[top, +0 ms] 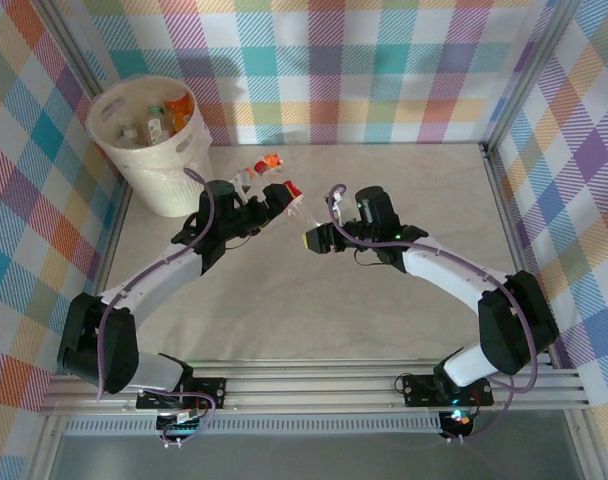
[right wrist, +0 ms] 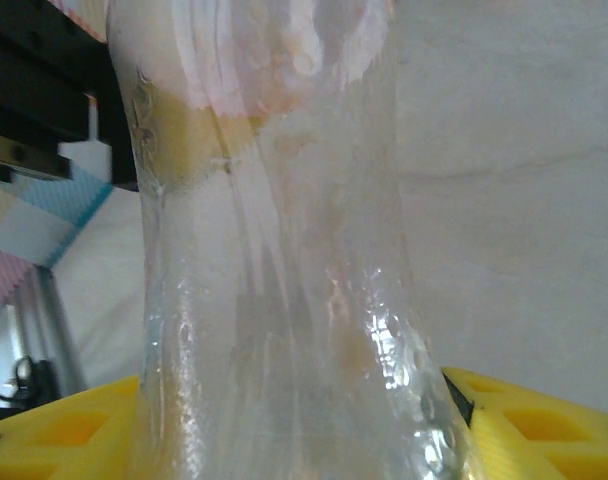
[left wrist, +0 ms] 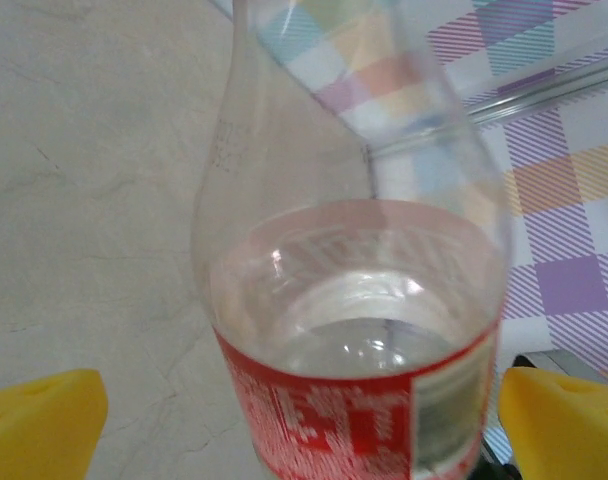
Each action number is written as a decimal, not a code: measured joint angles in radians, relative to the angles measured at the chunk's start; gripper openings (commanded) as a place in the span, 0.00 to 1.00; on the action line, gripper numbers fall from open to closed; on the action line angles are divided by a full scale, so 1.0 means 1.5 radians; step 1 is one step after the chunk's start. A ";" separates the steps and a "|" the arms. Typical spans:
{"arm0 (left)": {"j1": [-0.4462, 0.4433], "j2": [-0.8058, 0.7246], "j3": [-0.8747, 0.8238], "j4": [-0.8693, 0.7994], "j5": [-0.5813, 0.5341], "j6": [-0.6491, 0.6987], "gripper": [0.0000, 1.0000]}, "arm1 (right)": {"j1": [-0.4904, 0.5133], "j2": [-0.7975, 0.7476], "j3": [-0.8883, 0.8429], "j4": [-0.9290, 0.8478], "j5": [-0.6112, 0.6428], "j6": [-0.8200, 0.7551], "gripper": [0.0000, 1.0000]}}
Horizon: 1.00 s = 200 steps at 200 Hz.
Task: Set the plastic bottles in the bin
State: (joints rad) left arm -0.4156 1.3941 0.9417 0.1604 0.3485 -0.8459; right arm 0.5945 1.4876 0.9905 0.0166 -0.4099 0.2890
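Observation:
A clear plastic bottle with a red label (top: 292,191) hangs above the table between both arms. My right gripper (top: 311,240) is shut on its clear end (right wrist: 284,300), with the yellow fingers (right wrist: 544,425) pressed on both sides. My left gripper (top: 281,197) stands open around the labelled end (left wrist: 364,400); its left finger (left wrist: 44,420) is well clear of the bottle and its right finger (left wrist: 564,420) is close beside it. The cream-white bin (top: 184,165) at the far left holds several bottles (top: 164,118). One more bottle with orange parts (top: 269,162) lies on the table next to the bin.
Checked walls with metal rails (top: 504,200) enclose the tabletop (top: 404,180) at the back and both sides. Bare tabletop stretches to the right and towards the near edge (top: 314,340).

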 measured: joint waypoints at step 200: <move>-0.019 0.016 0.015 0.036 -0.050 0.008 0.59 | 0.015 -0.055 0.048 -0.130 -0.038 -0.091 1.00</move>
State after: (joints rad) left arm -0.4438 1.4181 0.9642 0.2138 0.2737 -0.8333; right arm 0.6170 1.4048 1.0622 -0.1791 -0.4671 0.1520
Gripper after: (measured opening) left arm 0.585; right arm 0.995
